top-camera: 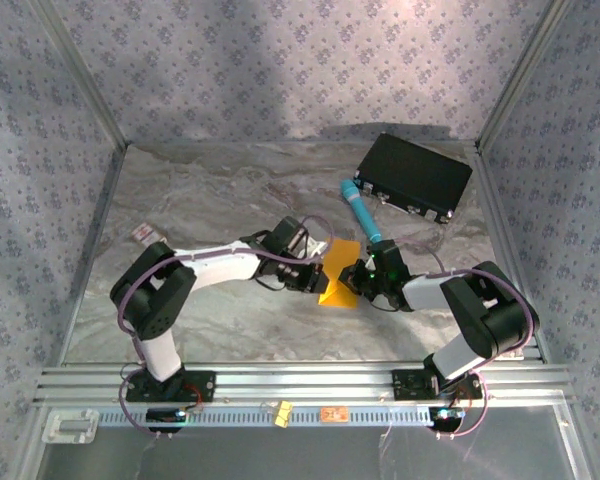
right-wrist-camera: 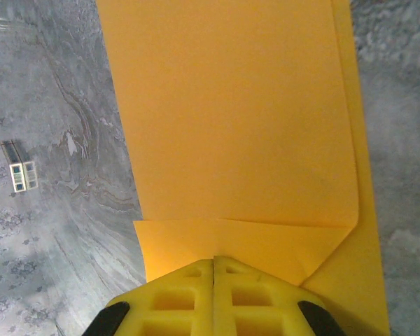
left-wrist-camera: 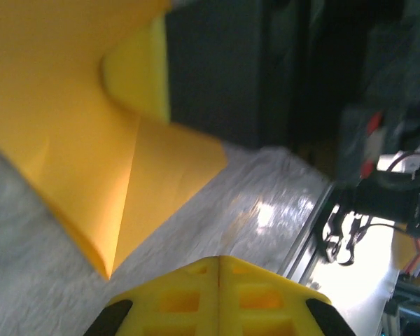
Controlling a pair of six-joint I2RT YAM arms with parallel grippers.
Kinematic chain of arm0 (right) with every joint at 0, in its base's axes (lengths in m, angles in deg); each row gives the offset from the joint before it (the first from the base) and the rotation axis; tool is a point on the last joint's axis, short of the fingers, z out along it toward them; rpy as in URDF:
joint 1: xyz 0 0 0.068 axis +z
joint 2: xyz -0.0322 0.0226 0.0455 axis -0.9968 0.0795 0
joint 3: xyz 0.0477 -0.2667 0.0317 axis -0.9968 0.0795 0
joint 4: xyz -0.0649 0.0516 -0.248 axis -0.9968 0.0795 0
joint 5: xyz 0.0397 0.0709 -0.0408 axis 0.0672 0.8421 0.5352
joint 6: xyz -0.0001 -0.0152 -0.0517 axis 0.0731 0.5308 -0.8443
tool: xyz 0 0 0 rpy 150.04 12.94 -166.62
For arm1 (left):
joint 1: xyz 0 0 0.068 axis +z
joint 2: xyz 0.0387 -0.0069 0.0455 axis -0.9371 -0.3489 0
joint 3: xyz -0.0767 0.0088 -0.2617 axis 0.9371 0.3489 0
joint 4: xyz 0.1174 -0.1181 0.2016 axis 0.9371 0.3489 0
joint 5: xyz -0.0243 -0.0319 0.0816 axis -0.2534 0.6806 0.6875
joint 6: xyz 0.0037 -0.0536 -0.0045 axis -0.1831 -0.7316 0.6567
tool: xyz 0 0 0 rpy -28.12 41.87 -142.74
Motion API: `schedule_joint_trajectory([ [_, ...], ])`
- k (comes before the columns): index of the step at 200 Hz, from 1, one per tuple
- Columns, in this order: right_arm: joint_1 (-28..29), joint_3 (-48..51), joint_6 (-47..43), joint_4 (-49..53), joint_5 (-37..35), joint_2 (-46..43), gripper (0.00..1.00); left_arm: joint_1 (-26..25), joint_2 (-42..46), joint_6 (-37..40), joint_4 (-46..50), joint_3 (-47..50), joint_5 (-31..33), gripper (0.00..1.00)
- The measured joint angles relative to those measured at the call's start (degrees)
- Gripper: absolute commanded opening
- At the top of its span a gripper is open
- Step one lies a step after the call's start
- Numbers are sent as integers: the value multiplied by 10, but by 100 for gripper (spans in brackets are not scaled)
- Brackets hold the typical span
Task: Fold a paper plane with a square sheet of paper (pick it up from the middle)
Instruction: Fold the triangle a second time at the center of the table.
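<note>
The paper (top-camera: 338, 270) is light, limp and creases easily. It lies partly folded on the tabletop (top-camera: 210, 190) between the arms, so grip it at a folded edge, where the layers stiffen it. The left pincer (left-wrist-camera: 219, 269) is pressed together beside the paper, holding nothing; the right pincer (right-wrist-camera: 215, 269), also pressed together, touches the folded flap, and you cannot tell whether it pinches or only presses.

The left gripper (top-camera: 317, 281) and right gripper (top-camera: 356, 278) are flanking the folded orange-yellow paper sheet (top-camera: 338, 280); a teal pen-like cylinder (top-camera: 361, 211) is blocking behind it; marble tabletop (top-camera: 300, 328) is lying open in front.
</note>
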Motion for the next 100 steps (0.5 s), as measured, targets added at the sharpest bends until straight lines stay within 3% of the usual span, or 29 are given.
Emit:
schedule_joint_trajectory([
  [100,0,0,0,2,-3,-3,3,1,-119,12,13,-51,22,4],
])
